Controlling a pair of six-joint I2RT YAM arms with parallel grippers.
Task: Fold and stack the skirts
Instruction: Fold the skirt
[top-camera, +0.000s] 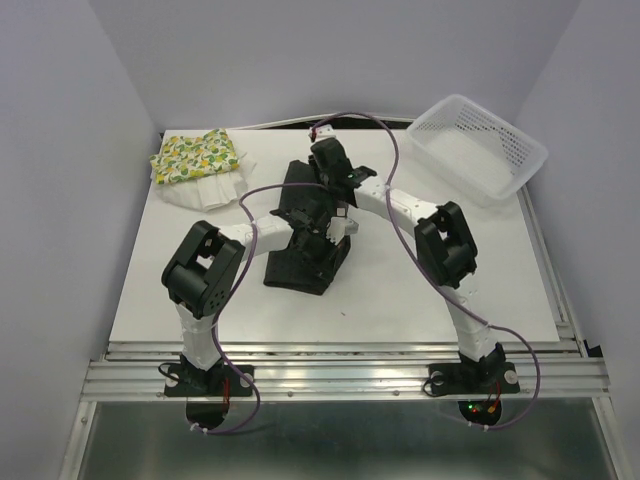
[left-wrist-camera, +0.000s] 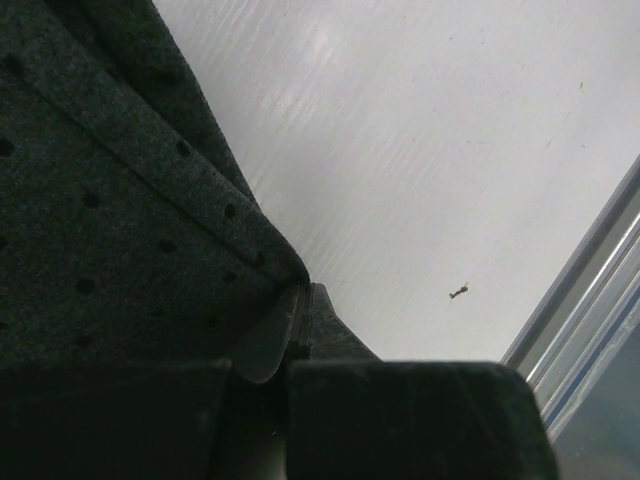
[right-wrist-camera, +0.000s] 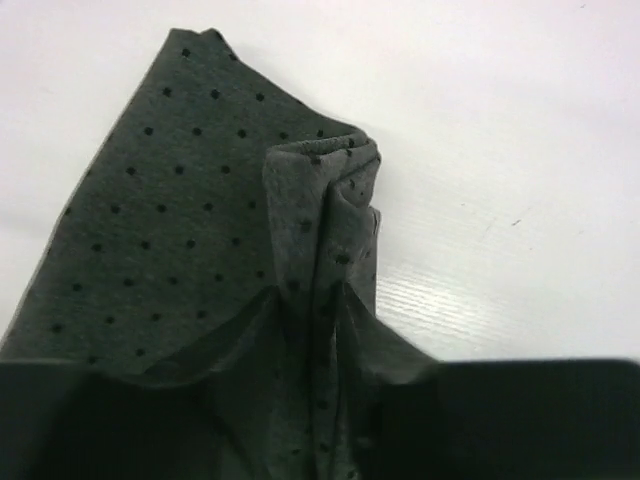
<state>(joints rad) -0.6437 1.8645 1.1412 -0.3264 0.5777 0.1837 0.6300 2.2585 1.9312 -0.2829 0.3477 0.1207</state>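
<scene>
1. My table (top-camera: 420, 290) is white and flat. A silver metal rail (top-camera: 340, 378) runs along its near edge, where my two arms are bolted on.
2. Pale purple-grey walls (top-camera: 60, 150) stand at the left, the back and the right.
3. The black skirt (top-camera: 300, 258) lies in the middle of the table, partly folded over. Up close I see tiny dark dots on it.
4. My left pincer (left-wrist-camera: 298, 335) is closed tight on an edge of the black skirt, low down by the table top.
5. My right pincer (right-wrist-camera: 322, 390) pinches a bunched-up fold of the same skirt at its far side. The fold sticks up between my fingers.
6. The lemon skirt (top-camera: 195, 155) sits folded in the far left corner. It lies on top of the white skirt (top-camera: 205, 192).
7. A white mesh basket (top-camera: 480, 145) sits at the far right corner, well apart from the skirts.
8. A small dark speck (left-wrist-camera: 459, 291) lies on the bare table near the black skirt.
</scene>
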